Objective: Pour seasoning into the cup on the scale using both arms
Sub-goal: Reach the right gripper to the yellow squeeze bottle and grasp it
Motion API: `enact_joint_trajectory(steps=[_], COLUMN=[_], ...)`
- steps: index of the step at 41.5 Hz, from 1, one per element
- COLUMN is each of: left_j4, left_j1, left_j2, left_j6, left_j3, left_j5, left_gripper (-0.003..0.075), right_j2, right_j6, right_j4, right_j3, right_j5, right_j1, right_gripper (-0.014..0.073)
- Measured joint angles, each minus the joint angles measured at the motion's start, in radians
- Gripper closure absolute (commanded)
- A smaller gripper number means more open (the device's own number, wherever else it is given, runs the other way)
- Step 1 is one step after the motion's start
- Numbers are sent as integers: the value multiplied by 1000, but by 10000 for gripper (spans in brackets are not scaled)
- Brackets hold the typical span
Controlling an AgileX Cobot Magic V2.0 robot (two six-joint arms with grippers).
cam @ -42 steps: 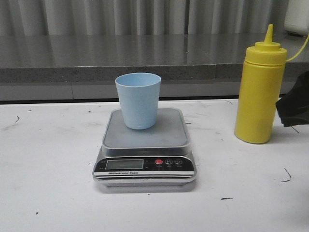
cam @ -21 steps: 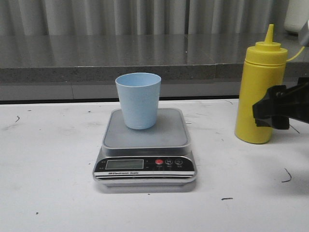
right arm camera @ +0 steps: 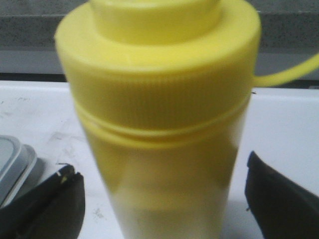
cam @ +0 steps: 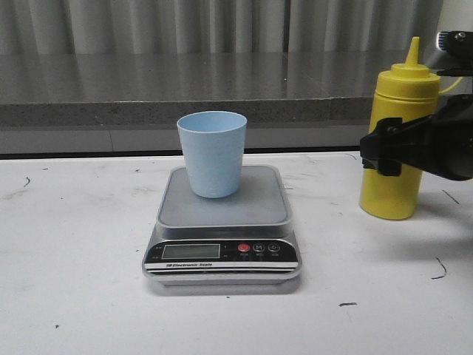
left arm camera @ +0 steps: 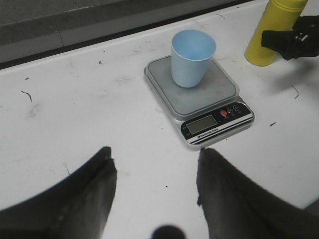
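Straddling one seasoning (cam: 394, 194): right gripper (cam: 384, 150), wide, not touching. One cup (cam: 212, 153), one scale (cam: 222, 225). Left gripper (left arm camera: 154, 186) part open, empty.

- Front view sits low and level, facing forward across the table (cam: 74, 296), scale (cam: 222, 222) and cup (cam: 212, 151) close in the middle
- Left wrist view looks down from high and back, taking in the same scale (left arm camera: 199, 94), cup (left arm camera: 192, 57) and seasoning (left arm camera: 271, 30)
- Right wrist view is pressed right up to the seasoning (right arm camera: 159, 124), blurred, scale corner (right arm camera: 12, 164) just showing
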Motion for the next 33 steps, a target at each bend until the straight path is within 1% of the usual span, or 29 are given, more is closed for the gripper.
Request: enact_joint_trajectory(steps=[14, 17, 21, 24, 26, 30, 33], left_j4=[0, 0, 0, 0, 0, 0, 0], left_j1=[0, 0, 0, 0, 0, 0, 0], left_j2=[0, 0, 0, 0, 0, 0, 0], left_j6=[0, 0, 0, 0, 0, 0, 0], left_j3=[0, 0, 0, 0, 0, 0, 0], left_j5=[0, 0, 0, 0, 0, 0, 0], left_gripper=[351, 351, 352, 351, 351, 351, 351], right_j2=[163, 182, 189, 189, 189, 181, 156], right_j6=[2, 2, 2, 2, 2, 2, 0], right_j4=[22, 22, 22, 22, 22, 22, 22], right_j3=[-151, -160, -163, -165, -165, -165, -165], right_j5=[-18, -18, -18, -18, -18, -2, 54], right_j1=[0, 0, 0, 0, 0, 0, 0], right_gripper=[-69, -27, 111, 197, 213, 211, 211])
